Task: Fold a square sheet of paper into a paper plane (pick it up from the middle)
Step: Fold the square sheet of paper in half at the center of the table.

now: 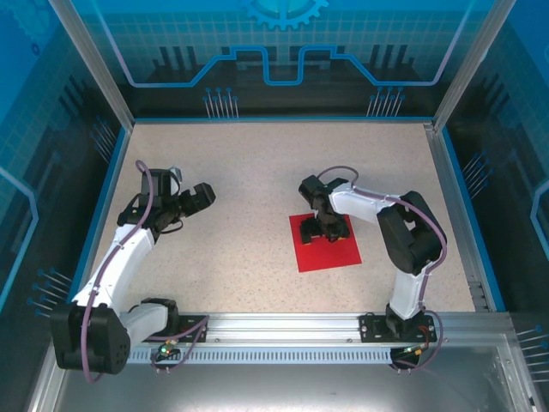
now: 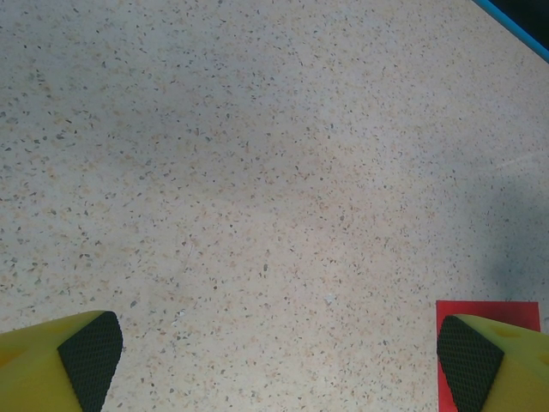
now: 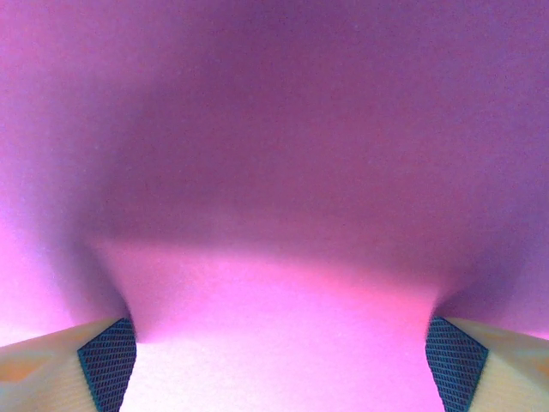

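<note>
From above, the right gripper [image 1: 328, 230] is seen on the sheet [image 1: 322, 257]; in its wrist view, pads [image 3: 107, 373] are spread wide, nothing gripped. The left gripper [image 1: 204, 196] is held open and empty, at the left.

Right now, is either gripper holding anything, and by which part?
Nothing is held. The right gripper is open, down on the middle of the red paper; the left gripper is open too.
</note>
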Motion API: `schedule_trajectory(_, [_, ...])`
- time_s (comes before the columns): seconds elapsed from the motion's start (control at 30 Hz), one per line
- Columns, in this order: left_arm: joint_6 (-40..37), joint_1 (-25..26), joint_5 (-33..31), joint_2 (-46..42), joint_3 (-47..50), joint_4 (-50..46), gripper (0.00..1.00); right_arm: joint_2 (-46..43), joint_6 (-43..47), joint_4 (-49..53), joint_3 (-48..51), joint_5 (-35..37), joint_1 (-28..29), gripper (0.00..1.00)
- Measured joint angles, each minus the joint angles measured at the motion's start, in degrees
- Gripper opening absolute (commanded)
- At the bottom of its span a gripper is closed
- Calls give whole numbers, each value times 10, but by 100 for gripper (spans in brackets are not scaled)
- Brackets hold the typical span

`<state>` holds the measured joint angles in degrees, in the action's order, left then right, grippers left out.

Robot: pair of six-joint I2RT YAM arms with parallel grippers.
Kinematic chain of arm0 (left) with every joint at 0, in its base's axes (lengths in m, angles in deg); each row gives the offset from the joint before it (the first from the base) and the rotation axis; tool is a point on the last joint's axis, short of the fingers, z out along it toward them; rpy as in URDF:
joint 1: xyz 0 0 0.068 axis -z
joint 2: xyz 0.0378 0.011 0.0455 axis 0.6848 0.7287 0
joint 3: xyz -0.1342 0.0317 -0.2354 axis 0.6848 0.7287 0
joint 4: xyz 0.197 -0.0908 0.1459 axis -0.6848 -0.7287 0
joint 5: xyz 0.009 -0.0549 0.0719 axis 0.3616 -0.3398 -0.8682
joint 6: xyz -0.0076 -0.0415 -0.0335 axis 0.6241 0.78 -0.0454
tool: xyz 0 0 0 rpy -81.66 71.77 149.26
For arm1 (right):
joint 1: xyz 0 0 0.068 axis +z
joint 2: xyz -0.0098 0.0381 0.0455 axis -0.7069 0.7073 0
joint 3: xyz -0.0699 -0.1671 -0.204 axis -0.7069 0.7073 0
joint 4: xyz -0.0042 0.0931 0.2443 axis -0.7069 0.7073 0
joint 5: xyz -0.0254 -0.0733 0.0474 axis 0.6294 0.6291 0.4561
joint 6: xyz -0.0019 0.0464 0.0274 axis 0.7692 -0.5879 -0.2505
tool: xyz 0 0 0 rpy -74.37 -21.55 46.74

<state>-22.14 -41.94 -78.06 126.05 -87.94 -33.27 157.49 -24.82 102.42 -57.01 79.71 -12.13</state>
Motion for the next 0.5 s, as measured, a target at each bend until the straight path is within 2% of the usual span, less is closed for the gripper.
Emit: schedule_trajectory(0.5, [0,0,3,0,0,-2,99,15,-2,0,-6,-3,-3,88])
